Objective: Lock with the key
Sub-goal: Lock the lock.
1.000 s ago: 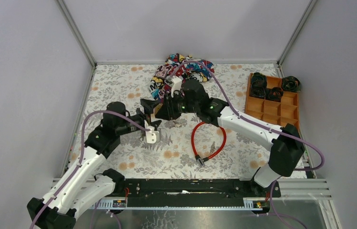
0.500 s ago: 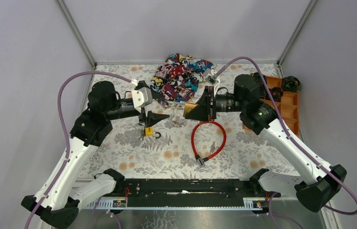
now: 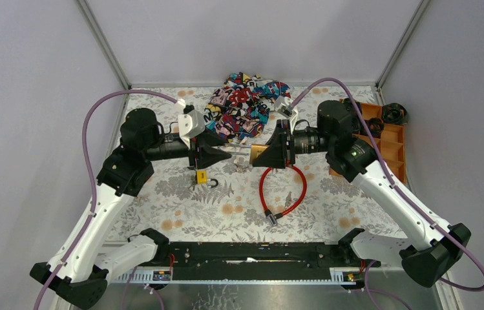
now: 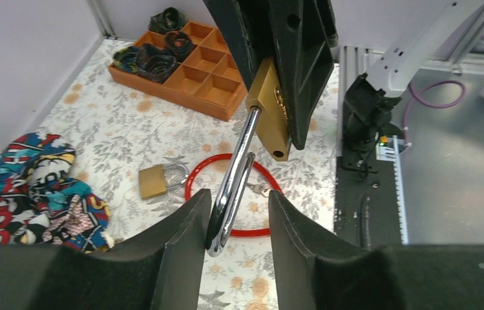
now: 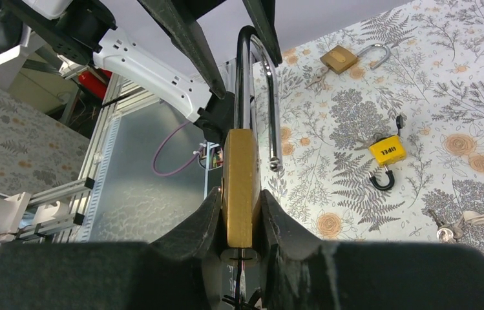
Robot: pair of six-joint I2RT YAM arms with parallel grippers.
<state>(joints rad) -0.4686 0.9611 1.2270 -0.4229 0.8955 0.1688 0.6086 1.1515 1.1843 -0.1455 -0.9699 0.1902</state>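
Observation:
A brass padlock (image 3: 260, 154) with a long chrome shackle is held level above the table, with my right gripper (image 3: 269, 154) shut on its body (image 5: 240, 174). The shackle (image 4: 232, 187) points at my left gripper (image 3: 225, 153). In the left wrist view that gripper (image 4: 238, 197) is open around the shackle's bend. Its left finger (image 4: 187, 232) touches the chrome and its right finger stands apart. Keys (image 4: 260, 189) lie on the table inside a red cable loop (image 3: 282, 190). More keys (image 5: 442, 227) on a pale strap show in the right wrist view.
A small yellow padlock (image 3: 201, 176) lies under the left gripper, and a small brass padlock (image 4: 155, 181) beside the red loop. A patterned cloth (image 3: 242, 103) is bunched at the back. An orange divided tray (image 3: 368, 139) with dark rolls stands at the right. Walls close three sides.
The arms drew apart to face each other across the table. In the last half second the left gripper turned level and its jaws narrowed around the shackle's end. The right grip held.

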